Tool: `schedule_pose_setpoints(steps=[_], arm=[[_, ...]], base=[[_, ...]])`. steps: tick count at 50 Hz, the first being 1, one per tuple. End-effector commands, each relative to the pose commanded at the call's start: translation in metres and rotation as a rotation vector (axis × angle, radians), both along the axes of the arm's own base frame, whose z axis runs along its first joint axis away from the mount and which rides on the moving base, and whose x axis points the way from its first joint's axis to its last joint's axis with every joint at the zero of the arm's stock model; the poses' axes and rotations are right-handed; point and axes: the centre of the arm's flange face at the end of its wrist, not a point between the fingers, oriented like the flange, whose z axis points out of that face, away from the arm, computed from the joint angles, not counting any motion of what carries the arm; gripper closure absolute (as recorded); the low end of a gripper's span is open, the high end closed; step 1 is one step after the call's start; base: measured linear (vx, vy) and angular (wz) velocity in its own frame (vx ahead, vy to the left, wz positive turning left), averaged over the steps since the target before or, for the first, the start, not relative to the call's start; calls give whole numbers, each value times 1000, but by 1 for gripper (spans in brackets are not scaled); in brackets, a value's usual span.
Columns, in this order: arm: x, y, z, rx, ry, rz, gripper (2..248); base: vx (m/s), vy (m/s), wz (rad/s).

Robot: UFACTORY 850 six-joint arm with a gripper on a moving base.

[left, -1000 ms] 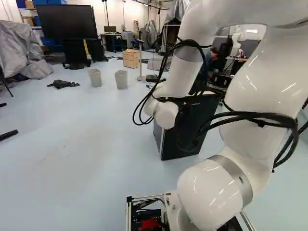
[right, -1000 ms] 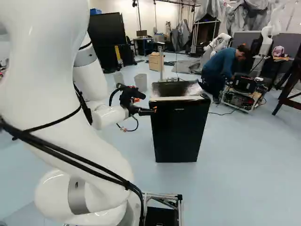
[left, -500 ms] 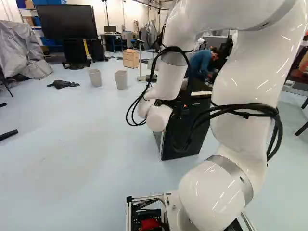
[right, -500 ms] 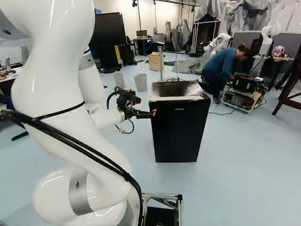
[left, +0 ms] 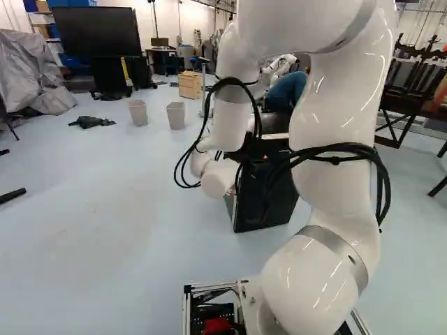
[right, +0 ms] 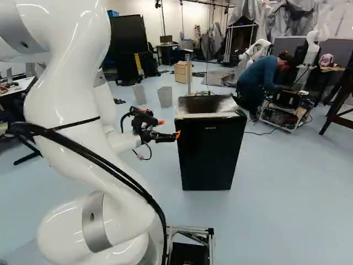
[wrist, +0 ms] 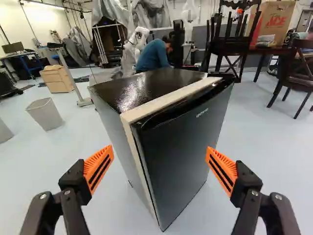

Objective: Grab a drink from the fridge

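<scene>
My gripper (right: 169,128) stands at the left side of the black fridge (right: 210,157) in the right base view, near its upper front edge. In the wrist view the gripper (wrist: 159,155) is open, its orange pads wide apart with nothing gripped. Ahead of it, the fridge (wrist: 178,147) shows its dark top, grey side and front door, one vertical edge lying between the two fingers' lines. The door appears closed against the pale strip around the body. No drink is visible. In the left base view the arm partly hides the fridge (left: 272,206).
Two grey bins (right: 165,96) and a wooden cabinet (right: 181,72) stand behind the fridge. Beyond it a person crouches by a cart (right: 287,113) of equipment. Another robot (right: 311,44) stands farther back. Dark chairs (wrist: 296,68) and a table are beyond the door side.
The arm has swung and its wrist has shifted left in both base views. The gripper has drawn slightly away from the fridge's front and turned. The base and fridge have not moved.
</scene>
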Motion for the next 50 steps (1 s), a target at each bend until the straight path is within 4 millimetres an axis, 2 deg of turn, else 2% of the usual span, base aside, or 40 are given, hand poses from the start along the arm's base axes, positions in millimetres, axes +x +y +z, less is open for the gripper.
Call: schedule_pose_setpoints(steps=[15,31,50], arm=[[22,16,-12,-12,-14,-37,3],[50,23,-15,6,-40,-99,3],[57,20,-16,11,-46,-128,3]], base=[[0,0,0],[0,0,0],[0,0,0]])
